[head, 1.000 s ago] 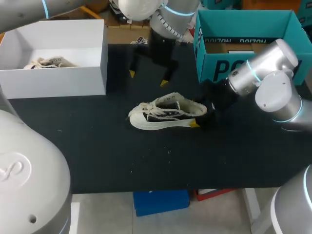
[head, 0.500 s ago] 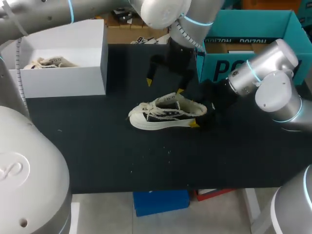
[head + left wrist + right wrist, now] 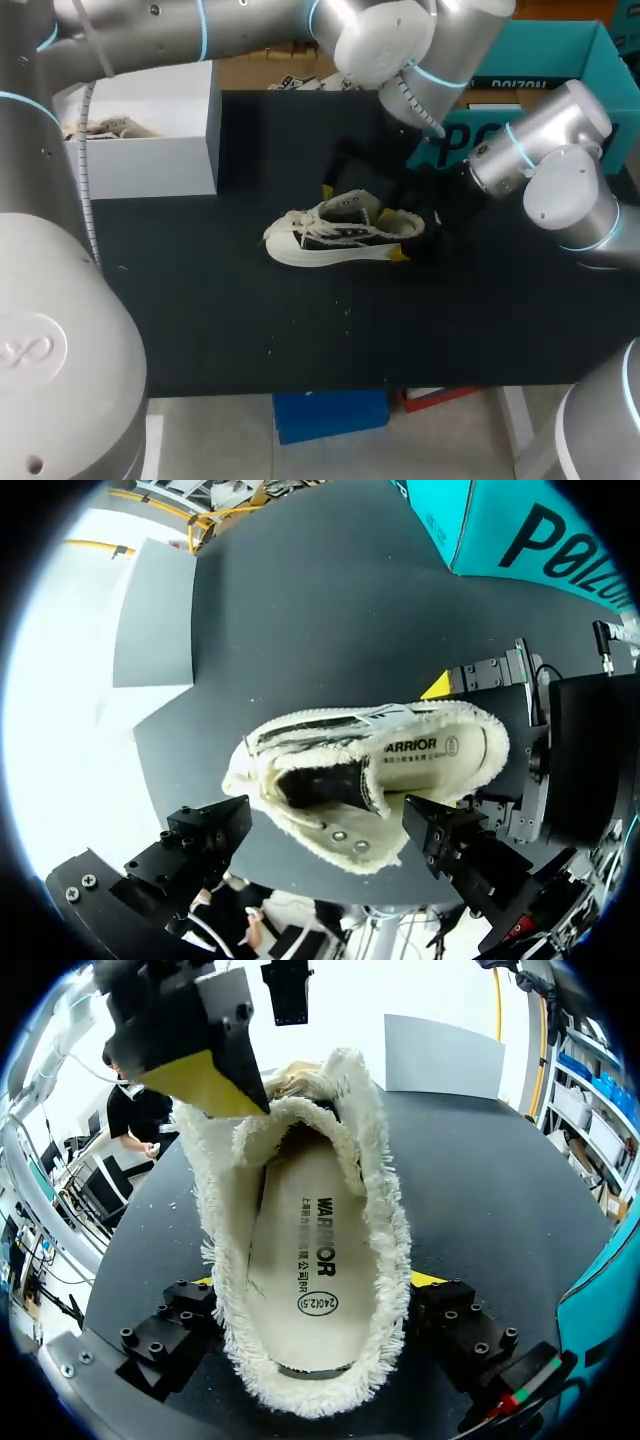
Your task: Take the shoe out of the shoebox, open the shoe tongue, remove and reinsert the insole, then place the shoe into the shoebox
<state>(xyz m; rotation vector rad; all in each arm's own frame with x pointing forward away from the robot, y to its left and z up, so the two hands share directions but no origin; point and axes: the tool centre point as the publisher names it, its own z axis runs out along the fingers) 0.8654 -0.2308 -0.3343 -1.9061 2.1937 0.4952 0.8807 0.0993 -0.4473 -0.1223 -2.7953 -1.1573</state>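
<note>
While right pincer [image 3: 318, 1282] grips shoe [image 3: 300, 1190] heel, left pincer [image 3: 325, 835] hangs spread above

Black matte table [image 3: 200, 320] takes up most of the head view, its surface flat and cloth-like. Pale specks [image 3: 345, 312] lie scattered on it near the front middle. The front edge [image 3: 300, 392] runs straight across. Light is even and soft, and shadows on the table are faint. In both wrist views the table looks dark and smooth.
</note>
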